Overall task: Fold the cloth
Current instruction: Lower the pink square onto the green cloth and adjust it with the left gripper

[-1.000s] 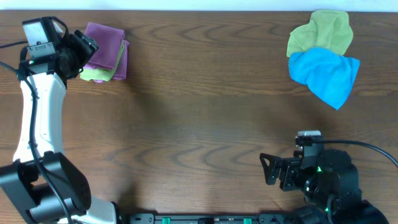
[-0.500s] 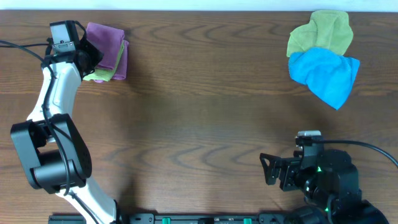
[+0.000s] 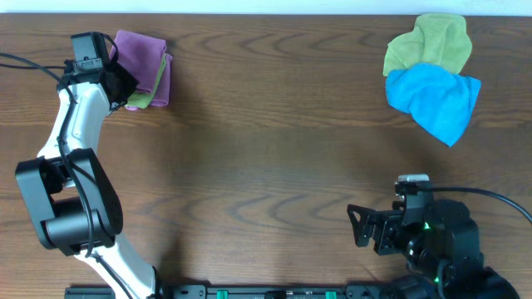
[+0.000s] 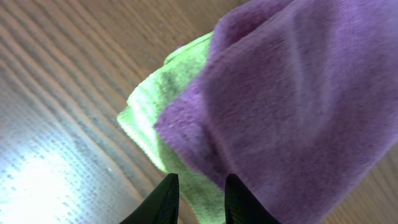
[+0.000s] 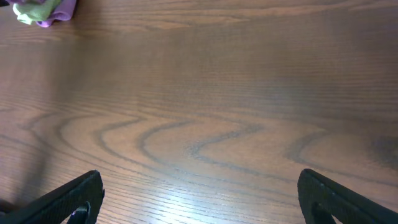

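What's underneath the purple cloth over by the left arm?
A light green cloth lies under the purple cloth, its edge sticking out at one side. How far it reaches underneath, and anything else below, is covered.

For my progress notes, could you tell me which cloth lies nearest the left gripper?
The purple cloth, stacked on a green one, right beside the left gripper; the blue cloth lies crumpled far away.
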